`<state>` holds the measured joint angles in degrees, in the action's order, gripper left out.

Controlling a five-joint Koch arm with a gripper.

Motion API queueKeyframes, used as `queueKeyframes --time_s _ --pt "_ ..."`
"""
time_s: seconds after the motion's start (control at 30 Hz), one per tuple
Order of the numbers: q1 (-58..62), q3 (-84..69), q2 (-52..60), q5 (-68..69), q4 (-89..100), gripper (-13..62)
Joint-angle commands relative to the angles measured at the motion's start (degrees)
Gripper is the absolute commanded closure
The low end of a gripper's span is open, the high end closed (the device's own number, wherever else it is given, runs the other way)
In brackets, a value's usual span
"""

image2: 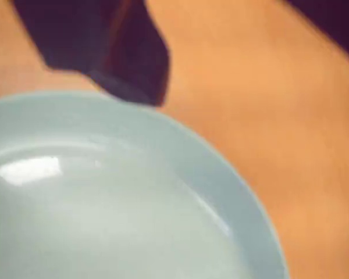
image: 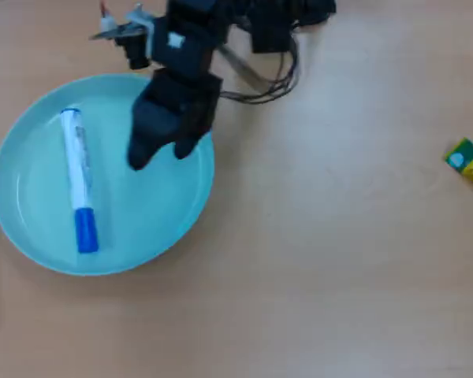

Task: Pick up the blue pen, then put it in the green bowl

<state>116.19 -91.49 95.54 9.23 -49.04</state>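
The blue pen (image: pixel 79 181) lies inside the green bowl (image: pixel 154 216), left of its middle, with its blue cap toward the near rim. My gripper (image: pixel 162 153) hangs over the bowl's upper right part, right of the pen and apart from it. Its two dark tips stand apart with nothing between them. In the wrist view the bowl (image2: pixel 134 203) fills the lower left, one dark finger (image2: pixel 122 64) shows at the top left, and the pen is out of view.
A small yellow-green object with a pale blue spot (image: pixel 469 163) lies at the right edge of the wooden table (image: pixel 323 260). The arm's body and cables (image: pixel 268 79) sit at the top, behind the bowl.
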Motion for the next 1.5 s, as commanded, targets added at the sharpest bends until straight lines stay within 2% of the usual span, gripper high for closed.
queueKeyframes --time_s 0.0,0.37,0.53,0.67,0.87,1.1,1.3,1.47 --pt "-2.99 4.22 7.38 0.44 2.72 1.6" --pt "-20.13 -4.31 19.95 -3.34 2.72 1.6" --pt "-22.06 -17.93 30.59 -3.25 4.83 1.5" --pt "-22.24 -31.55 40.25 -3.43 13.89 1.6" --pt "-22.5 -45.53 40.52 -3.43 23.2 2.2" --pt "-20.74 -63.98 40.61 -7.21 43.77 17.5" --pt "-17.31 -79.19 40.52 -7.47 62.23 23.5" --pt "-14.33 -86.4 40.52 -7.21 69.08 33.7"
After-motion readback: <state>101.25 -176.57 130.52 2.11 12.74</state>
